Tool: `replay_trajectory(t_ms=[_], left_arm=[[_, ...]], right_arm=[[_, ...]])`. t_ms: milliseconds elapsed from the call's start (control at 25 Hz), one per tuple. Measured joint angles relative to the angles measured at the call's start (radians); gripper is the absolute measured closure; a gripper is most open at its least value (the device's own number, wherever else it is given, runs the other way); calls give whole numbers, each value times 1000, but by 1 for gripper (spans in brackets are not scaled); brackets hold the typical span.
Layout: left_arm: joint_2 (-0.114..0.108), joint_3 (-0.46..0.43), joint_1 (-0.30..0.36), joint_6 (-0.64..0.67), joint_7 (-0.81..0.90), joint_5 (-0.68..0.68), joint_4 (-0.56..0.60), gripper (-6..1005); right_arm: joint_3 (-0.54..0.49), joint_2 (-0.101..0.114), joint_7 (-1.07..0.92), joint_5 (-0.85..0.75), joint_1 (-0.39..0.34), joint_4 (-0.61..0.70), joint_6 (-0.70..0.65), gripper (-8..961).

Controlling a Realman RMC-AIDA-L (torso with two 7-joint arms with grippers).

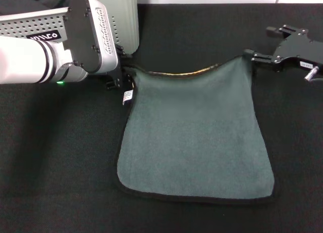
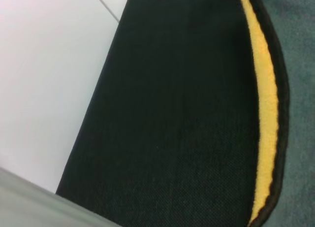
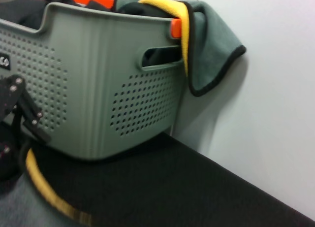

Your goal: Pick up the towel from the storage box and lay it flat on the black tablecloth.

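Head view showed the tablecloth (image 1: 50, 157) spanning the table, with the box (image 1: 123, 20) at the far left behind the left arm. The towel (image 1: 194, 132) lay grey-green side up on the cloth, its far edge lifted and sagging between two corners just being released. The left gripper (image 1: 121, 81) was releasing the far-left corner; the right gripper (image 1: 251, 55) was releasing the far-right one.
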State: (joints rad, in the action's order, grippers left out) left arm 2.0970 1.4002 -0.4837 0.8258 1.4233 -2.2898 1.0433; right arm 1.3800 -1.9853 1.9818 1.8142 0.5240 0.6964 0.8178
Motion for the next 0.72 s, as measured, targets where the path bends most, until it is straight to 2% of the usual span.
replay_trajectory(t_ms=[80,320,640,720], left_arm=[[0,1,0,0,9,0,1,678],[-2,2,8,8,38,-3,20,554],[-4,-1,103,13,47,-3,142,309],[-3,-1,133,15,48,8,176,287]], right_arm=[[0,8,-33,-9,6,2,7,194],[-3,28,-83,-20,10,14,43,154],[-71,37,-101,-33,-9,47,102,154],[-91,42,-98,-34,-22,62,132,155]])
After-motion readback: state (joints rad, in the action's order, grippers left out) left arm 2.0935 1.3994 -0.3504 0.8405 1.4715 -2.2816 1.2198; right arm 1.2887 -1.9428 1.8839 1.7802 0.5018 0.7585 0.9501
